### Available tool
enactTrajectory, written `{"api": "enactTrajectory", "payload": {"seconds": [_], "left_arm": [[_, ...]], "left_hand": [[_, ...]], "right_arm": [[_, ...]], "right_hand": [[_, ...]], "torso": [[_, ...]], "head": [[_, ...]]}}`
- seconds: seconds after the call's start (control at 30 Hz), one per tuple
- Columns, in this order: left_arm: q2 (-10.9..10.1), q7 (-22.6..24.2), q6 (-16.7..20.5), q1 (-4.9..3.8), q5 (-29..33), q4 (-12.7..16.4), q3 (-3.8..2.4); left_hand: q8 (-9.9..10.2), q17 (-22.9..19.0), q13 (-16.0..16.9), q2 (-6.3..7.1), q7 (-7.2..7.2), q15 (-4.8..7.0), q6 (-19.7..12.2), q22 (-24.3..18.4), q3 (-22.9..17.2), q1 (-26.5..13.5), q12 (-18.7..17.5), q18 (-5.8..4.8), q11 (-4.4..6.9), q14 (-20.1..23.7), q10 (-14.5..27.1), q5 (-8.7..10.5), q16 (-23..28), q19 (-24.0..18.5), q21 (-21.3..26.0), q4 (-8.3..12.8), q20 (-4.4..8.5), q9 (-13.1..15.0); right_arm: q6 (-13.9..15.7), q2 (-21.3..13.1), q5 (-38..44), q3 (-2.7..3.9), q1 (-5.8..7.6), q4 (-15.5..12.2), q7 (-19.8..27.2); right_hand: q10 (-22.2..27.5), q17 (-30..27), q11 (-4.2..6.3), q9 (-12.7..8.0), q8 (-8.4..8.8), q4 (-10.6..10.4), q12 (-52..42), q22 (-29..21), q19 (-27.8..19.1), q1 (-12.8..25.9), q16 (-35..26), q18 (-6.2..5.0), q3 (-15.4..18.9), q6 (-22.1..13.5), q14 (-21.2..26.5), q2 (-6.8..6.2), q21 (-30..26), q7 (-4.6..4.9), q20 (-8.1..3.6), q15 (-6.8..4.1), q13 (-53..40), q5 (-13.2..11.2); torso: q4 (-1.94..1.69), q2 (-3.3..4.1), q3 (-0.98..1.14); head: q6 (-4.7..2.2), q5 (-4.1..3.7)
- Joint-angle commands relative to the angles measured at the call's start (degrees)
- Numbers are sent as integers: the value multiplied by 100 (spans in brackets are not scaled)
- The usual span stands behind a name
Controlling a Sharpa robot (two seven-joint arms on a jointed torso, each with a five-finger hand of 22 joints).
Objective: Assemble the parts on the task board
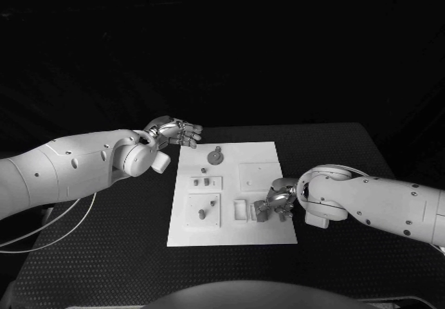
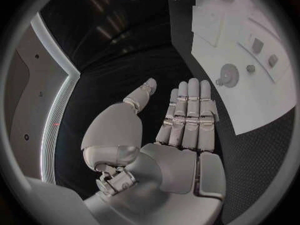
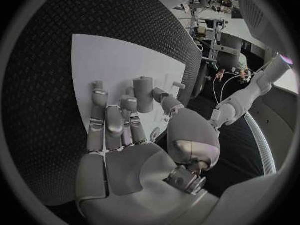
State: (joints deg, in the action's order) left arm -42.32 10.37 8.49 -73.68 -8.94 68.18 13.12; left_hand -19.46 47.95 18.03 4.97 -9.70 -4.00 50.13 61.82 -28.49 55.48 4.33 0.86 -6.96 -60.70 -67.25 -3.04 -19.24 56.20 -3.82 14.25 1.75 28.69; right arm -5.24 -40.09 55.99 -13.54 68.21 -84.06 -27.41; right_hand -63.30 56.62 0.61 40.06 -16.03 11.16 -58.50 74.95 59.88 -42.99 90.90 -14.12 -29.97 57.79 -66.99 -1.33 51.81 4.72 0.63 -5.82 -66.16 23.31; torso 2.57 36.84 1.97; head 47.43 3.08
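Right hand (image 1: 275,203) is sitting over the near right part of the task board (image 1: 264,149), fingers pointing down at it. From the right wrist camera I am seeing this hand (image 3: 134,135) with a grey cylindrical part (image 3: 143,94) standing upright at its fingertips, the thumb on one side and the fingers on the other. It looks to me as though the part is pinched between them, though I cannot tell how firmly. Whether the part's foot is seated in the board (image 3: 119,60) or just above it, I cannot tell.

Left hand (image 1: 173,132) is hovering off the far left corner of the board, over the black table (image 1: 111,257). On the left wrist camera I am watching that hand (image 2: 178,130) lying flat, fingers straight and side by side, thumb held apart, with nothing in it.

On the board I am making out a round, gear-like part (image 1: 215,156) near the far edge, also showing on the left wrist camera (image 2: 229,76). Toward the middle left, two small pegs (image 1: 200,183) are standing in a raised oblong block. Nearer to me on the left, another block is carrying a slanted part (image 1: 209,206). A plain raised square (image 1: 257,175) is lying right of centre, just beyond the right hand.
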Motion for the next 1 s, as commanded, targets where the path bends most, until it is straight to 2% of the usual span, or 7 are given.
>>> {"api": "enactTrajectory", "payload": {"seconds": [0.03, 0.27, 0.7, 1.0], "left_arm": [[0, 27, -86, -2, 30, 22, -3], [0, 25, -85, -3, 30, 25, -3], [14, 20, -105, -3, 30, 30, -4], [18, 19, -112, -3, 30, 21, -4]], "left_hand": [[16, 5, -7, 6, 1, -3, -43, -10, -6, -51, 0, 62, 15, 23, 31, 14, 25, -39, -10, -42, -7, 4], [16, 6, -8, 8, 1, -4, -43, -10, -7, -48, 0, 62, 15, 23, 31, 14, 26, -40, -10, -41, -8, 4], [15, 8, -8, 13, 1, -5, -43, -11, -7, -45, 1, 62, 15, 25, 31, 14, 28, -42, -11, -41, -9, 5], [15, 9, -9, 14, 1, -6, -44, -12, -7, -44, 2, 62, 15, 27, 31, 14, 29, -43, -12, -43, -11, 5]], "right_arm": [[-2, -12, -227, 1, 25, -41, 54], [-4, 51, -504, 11, 70, 5, 66], [-73, 534, -709, 9, 117, 347, 62], [-175, 681, -731, 0, 113, 497, 26]], "right_hand": [[-2, 1, 44, -2, 6, 71, -40, 104, 27, 56, -20, -88, -136, 109, -95, -40, 13, 47, -2, -88, 8, 17], [4, -4, 47, -10, 22, -20, -47, 105, 24, 120, -26, -88, -148, 122, -85, -138, 8, 44, -7, -92, 21, 15], [20, -1, 44, -17, 38, -78, -47, 106, 13, 158, -32, -88, -159, 115, -73, -168, 2, 48, -7, -91, 29, 14], [31, -17, 40, -21, 50, -116, -48, 108, 4, 183, -34, -88, -165, 107, -51, -178, 0, 52, -6, -88, 33, 14]], "torso": [[1, 2, 1], [-2, 2, 0], [-3, -1, -7], [-2, 1, -1]], "head": [[-2, -5], [4, -10], [15, -24], [25, -16]]}}
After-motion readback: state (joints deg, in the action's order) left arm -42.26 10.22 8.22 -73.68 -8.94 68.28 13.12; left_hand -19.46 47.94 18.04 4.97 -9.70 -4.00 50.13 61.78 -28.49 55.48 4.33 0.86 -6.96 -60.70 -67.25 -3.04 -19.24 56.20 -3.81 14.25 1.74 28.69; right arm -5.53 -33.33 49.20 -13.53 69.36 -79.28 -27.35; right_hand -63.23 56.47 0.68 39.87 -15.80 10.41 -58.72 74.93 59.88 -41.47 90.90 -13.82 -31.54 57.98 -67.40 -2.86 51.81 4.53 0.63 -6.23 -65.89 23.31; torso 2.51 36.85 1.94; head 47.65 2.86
